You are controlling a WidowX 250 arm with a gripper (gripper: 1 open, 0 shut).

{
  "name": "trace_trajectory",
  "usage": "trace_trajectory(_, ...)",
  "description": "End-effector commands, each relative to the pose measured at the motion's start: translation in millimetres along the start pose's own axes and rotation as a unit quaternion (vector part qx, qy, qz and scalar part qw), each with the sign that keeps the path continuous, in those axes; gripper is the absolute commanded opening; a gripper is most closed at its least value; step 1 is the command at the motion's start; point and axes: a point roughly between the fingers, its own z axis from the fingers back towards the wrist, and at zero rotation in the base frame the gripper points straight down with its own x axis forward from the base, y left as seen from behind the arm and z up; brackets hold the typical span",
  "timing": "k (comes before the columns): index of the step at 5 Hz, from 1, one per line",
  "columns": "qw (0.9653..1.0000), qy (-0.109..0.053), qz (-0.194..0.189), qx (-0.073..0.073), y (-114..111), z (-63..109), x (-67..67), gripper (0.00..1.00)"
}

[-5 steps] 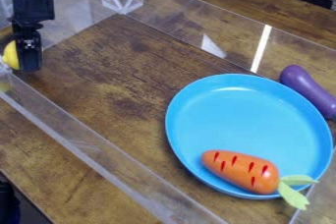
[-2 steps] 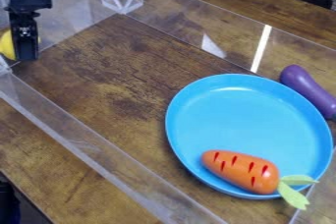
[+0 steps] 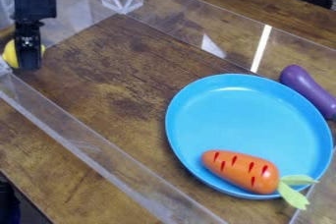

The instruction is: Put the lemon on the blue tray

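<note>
At the left edge of the frame, the lemon [image 3: 11, 53] was seen partly hidden behind the gripper [image 3: 27, 57], whose jaws were held wide around it; the lemon was moving with the gripper. Carrying the lemon to the tray was judged the next step. The tray [image 3: 250, 120] lay at lower right, with a carrot [image 3: 242, 170] on it.
</note>
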Motion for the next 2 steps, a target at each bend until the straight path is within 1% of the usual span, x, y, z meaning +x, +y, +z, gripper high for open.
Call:
trace_trajectory(1, 0.9989, -0.013, -0.015, 0.043, -9.6, 31.4, 6.3, 0.00)
trace_trajectory(2, 0.9990, -0.012, -0.016, 0.039, -15.9, 30.3, 13.7, 0.00)
